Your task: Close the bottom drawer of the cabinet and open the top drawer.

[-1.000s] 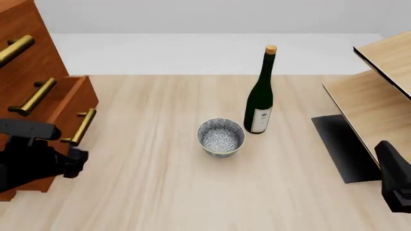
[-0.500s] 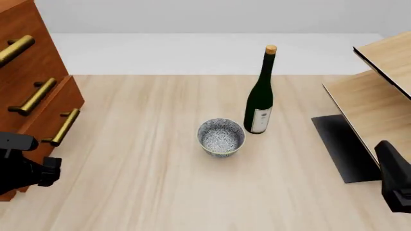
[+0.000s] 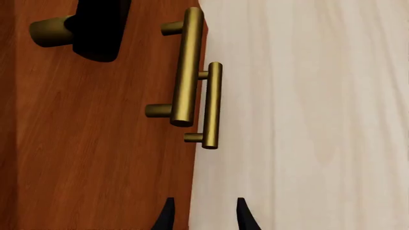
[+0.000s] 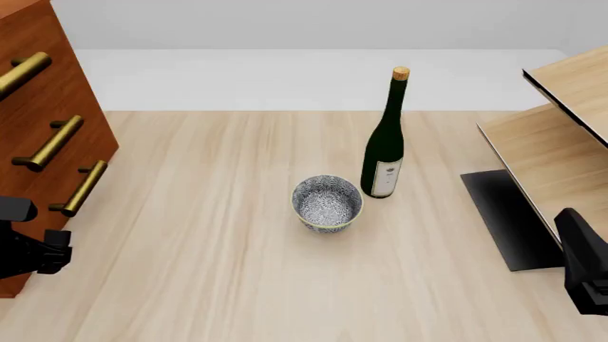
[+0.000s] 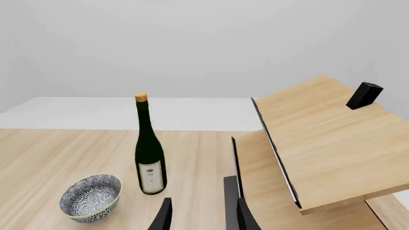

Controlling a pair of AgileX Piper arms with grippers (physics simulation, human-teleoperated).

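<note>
Left wrist view. The left gripper looks along the front of the cabinet; its jaws are spread, with nothing between them, and one fingertip overlaps the cabinet's edge while the other lies over the bare desk. Two brass bar handles appear nearly in line, and the drawer fronts seem flush with one another. A third handle end is partly hidden behind a dark shape that cannot be identified.

Front view. The cabinet stands at the left edge of the desk. The bottom drawer sits level with the fronts above it and so appears closed. The top drawer also appears closed, its handle reaching out of frame. The left gripper's dark body is at the near-left corner, just beside the cabinet's base. A green bottle and a patterned bowl stand near the centre, well apart from the cabinet.

Right wrist view. The right gripper hovers near the right edge, jaws spread and empty, facing the bottle, the bowl and a pale shelf unit.

Handling. The top drawer is judged rigid and fairly heavy, sliding straight outward; the stiff, smooth handle is best pinched at mid-length and pulled squarely to avoid slip.
</note>
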